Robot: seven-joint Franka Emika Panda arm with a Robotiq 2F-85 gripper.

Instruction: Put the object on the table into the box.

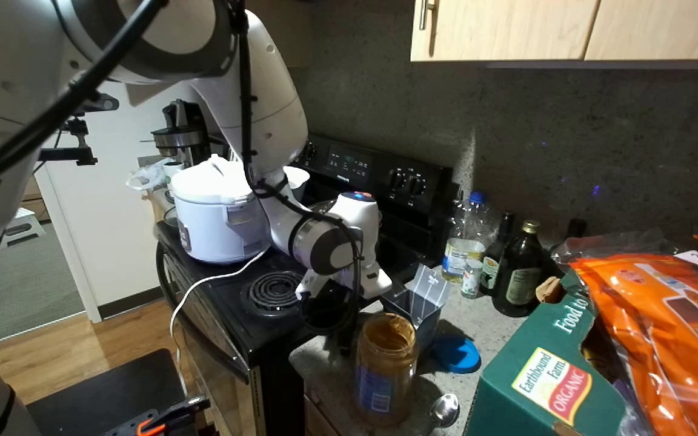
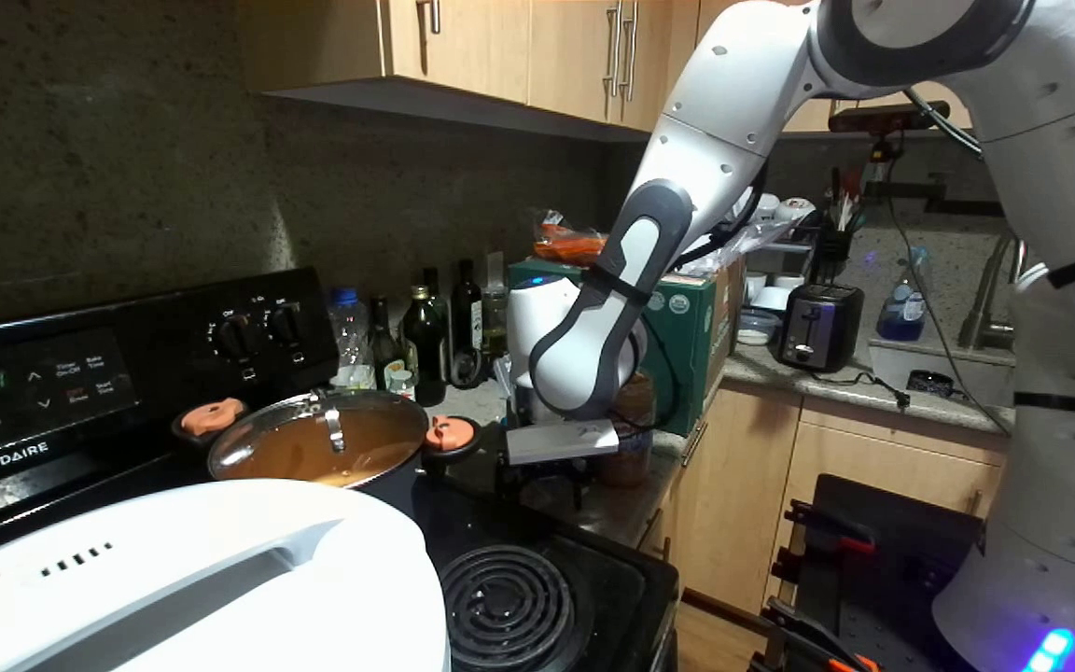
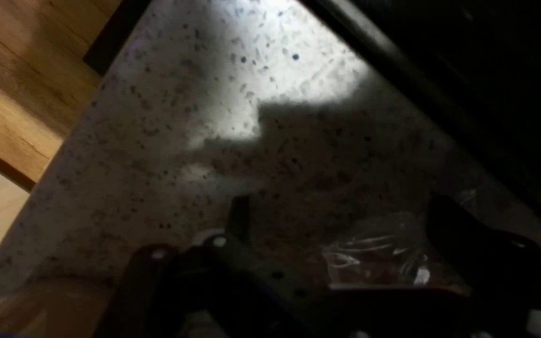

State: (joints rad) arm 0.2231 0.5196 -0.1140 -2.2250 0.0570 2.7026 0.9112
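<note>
A clear plastic packet [image 3: 374,263] lies on the speckled counter [image 3: 195,117] in the wrist view, dark and partly hidden by the gripper. My gripper [image 3: 337,202] is open, fingers apart. The packet shows between them, closer to the right finger; I cannot tell whether they touch it. In both exterior views the gripper [image 1: 331,309] [image 2: 547,481] points down at the counter's stove-side end, and the packet is hidden. A small dark open carton [image 1: 415,303] with raised flaps stands just beyond the gripper. A large green box [image 1: 543,363] [image 2: 687,345] holds an orange bag [image 1: 658,327].
An open peanut butter jar [image 1: 385,369] stands close beside the gripper, with a blue lid [image 1: 456,353] and a spoon [image 1: 445,410]. Bottles [image 1: 518,272] line the wall. A stove [image 1: 228,321] adjoins, bearing a white cooker [image 1: 222,212] and a lidded pot [image 2: 332,439].
</note>
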